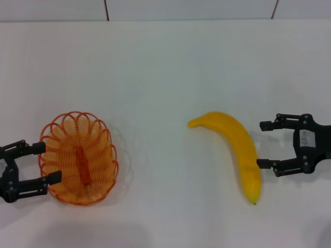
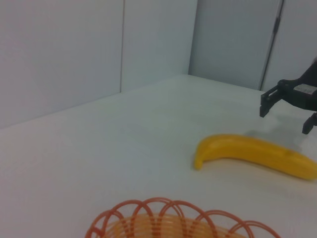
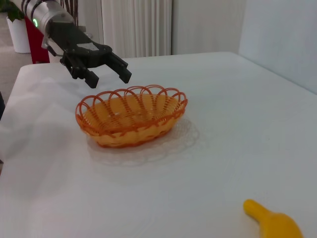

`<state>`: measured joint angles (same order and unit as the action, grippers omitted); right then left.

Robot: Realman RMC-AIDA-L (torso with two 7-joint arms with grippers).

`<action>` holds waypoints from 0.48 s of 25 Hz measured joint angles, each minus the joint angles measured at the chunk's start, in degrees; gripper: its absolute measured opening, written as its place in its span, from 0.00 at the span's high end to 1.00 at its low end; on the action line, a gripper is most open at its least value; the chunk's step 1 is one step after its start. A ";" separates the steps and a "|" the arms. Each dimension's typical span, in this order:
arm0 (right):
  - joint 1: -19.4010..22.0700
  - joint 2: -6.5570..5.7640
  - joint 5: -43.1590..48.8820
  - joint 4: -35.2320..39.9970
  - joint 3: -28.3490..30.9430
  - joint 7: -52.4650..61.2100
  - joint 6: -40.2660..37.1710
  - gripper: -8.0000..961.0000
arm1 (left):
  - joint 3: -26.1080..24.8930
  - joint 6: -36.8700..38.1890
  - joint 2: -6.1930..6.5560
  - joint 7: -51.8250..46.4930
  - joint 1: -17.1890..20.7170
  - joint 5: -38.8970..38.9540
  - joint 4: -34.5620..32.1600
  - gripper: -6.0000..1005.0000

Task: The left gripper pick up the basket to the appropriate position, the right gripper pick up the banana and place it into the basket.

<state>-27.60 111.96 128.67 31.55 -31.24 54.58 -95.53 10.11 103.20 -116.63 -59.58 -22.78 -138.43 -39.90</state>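
Here the left gripper sits low at the left edge of the white table, its two black fingers spread apart and pointing toward the middle. Directly ahead of its fingertips is the orange wire basket, standing upright on the table; in the head view the fingertips appear to meet the basket's near, scalloped rim, one at its upper part and one lower down, though whether they actually touch it cannot be told. The right wrist view shows the same gripper hovering just above and behind the basket, its fingers wide and nothing between them. The basket holds no fruit.

Well beyond the basket, across a bare stretch of table, lies the banana, bright yellow and curved, flat on the surface, its stem end pointing back toward the basket and its tip toward the robot. From the left wrist view it lies past the basket's rim.

Just to the far side of the banana is the right gripper, with a white label on its body. Its fingers stand apart, facing the banana; the lower fingertip is right at the fruit's side, the upper one a little clear of it. It grips nothing.
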 joint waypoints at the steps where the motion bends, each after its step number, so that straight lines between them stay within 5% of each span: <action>1: 0.00 0.00 0.00 0.00 0.01 0.00 0.00 0.07 | 0.00 0.00 0.00 0.01 -0.06 0.00 0.00 0.15; 12: -0.04 0.01 0.00 0.00 0.13 0.00 0.00 0.08 | 0.09 0.09 0.00 0.19 -0.31 0.03 0.00 0.15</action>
<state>-27.64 111.98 128.67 31.55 -31.11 54.58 -95.53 10.20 103.29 -116.63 -59.39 -23.08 -138.40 -39.90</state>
